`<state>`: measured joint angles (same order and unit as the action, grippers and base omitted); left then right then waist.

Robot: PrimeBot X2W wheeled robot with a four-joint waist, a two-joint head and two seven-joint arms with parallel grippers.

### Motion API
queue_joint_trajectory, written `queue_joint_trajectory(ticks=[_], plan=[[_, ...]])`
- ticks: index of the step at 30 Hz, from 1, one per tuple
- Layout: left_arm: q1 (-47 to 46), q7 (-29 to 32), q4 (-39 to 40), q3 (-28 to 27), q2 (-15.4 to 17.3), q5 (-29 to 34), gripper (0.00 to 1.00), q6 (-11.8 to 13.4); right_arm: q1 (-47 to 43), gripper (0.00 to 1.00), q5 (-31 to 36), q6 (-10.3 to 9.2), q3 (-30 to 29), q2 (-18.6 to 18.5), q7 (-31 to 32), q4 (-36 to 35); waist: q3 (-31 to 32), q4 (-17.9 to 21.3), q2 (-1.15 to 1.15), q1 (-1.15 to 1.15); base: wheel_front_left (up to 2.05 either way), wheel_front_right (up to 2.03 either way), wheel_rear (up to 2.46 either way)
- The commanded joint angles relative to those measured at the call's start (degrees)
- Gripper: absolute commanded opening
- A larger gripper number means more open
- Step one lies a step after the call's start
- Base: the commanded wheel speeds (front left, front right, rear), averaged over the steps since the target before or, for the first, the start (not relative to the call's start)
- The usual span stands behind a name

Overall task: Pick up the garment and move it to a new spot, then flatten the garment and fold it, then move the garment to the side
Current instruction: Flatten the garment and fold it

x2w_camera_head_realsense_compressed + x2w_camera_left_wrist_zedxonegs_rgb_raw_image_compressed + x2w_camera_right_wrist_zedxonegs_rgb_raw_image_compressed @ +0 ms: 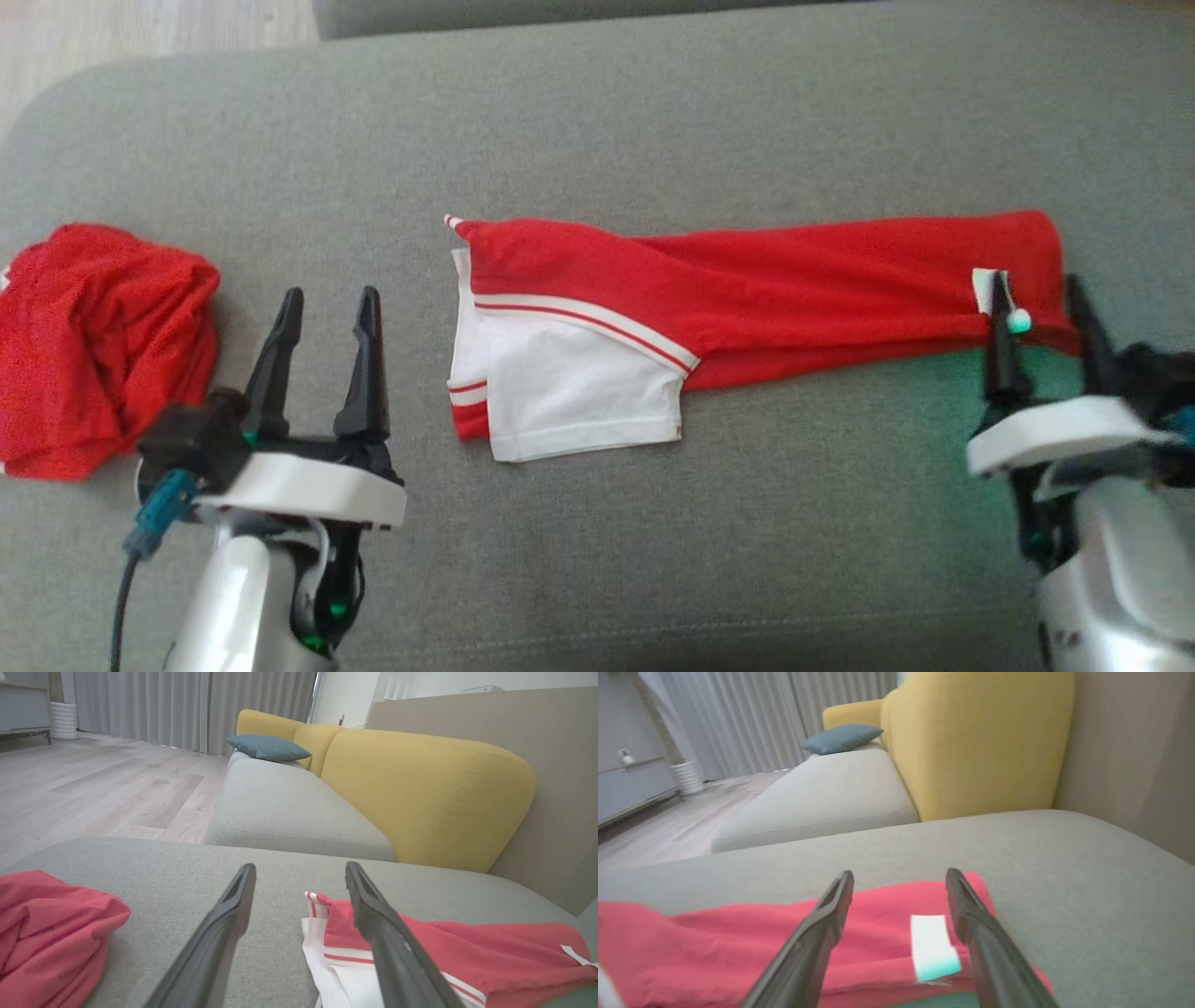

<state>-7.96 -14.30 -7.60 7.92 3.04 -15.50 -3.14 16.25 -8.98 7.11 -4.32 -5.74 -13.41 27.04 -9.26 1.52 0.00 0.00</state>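
Garment (747, 280): long folded strip, middle of cushion (653, 560) | left gripper (330, 293) fingers apart, beside its white end | right gripper (1035, 278) fingers apart at its labelled end | risk: pinching only the top layer would likely undo the fold

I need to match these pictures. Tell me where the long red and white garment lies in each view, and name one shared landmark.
Head view: garment across the centre, white part at its left end.
Left wrist view: garment in the lower right corner.
Right wrist view: garment along the bottom, from the left edge to past centre.
Shared landmark: the white label at its red end.
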Motion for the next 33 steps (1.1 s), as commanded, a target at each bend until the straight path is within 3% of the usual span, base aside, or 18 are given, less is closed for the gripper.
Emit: queue_joint_trajectory(ticks=[1, 6, 12, 21, 30, 31, 32, 33], plan=[[-3.0, -0.7, 1.7, -2.7, 0.2, 0.5, 1.00, -0.2, 3.2, 1.00, -0.4, 0.37, 0.4, 0.3, 0.2, -1.3, -1.0, -0.3, 0.00, 0.00, 0.00, 0.00, 0.00], [-4.5, -0.7, 1.2, -3.2, 0.0, 1.3, 1.00, -1.3, 8.4, 1.00, 1.8, 0.37, -9.6, 0.9, 4.5, 4.0, -4.5, -1.2, 0.00, 0.00, 0.00, 0.00, 0.00], [-6.4, -0.7, 0.9, -3.4, -0.1, 1.6, 1.00, -2.2, 13.5, 1.00, 5.3, 0.37, -17.3, 1.7, 9.8, 10.2, -7.4, -1.9, 0.00, 0.00, 0.00, 0.00, 0.00], [-7.9, -0.7, 1.0, -3.4, -0.1, 1.8, 1.00, -2.5, 17.8, 1.00, 6.9, 0.37, -20.1, 2.4, 12.5, 16.0, -10.0, -1.3, 0.00, 0.00, 0.00, 0.00, 0.00], [-8.9, -0.7, 1.2, -4.5, -0.2, 2.9, 1.00, -2.9, 19.0, 1.00, 4.1, 0.37, -17.5, 2.8, 12.3, 18.5, -12.1, 0.1, 0.00, 0.00, 0.00, 0.00, 0.00], [-9.0, -0.7, 1.1, -4.6, -0.2, 3.0, 1.00, -2.9, 19.0, 0.94, 3.7, 0.37, -17.3, 2.8, 12.4, 18.7, -12.1, 0.2, 0.00, 0.00, 0.00, 0.00, 0.00], [-9.0, -0.7, 1.1, -4.6, -0.2, 3.1, 1.00, -3.0, 19.0, 0.38, 3.3, 0.37, -17.0, 2.8, 12.5, 18.9, -12.1, 0.3, 0.00, 0.00, 0.00, 0.00, 0.00], [-9.1, -0.7, 1.1, -4.7, -0.2, 3.2, 1.00, -3.0, 18.9, 0.00, 3.0, 0.37, -16.9, 2.8, 12.6, 19.0, -12.1, 0.4, 0.00, 0.00, 0.00, 0.00, 0.00]])
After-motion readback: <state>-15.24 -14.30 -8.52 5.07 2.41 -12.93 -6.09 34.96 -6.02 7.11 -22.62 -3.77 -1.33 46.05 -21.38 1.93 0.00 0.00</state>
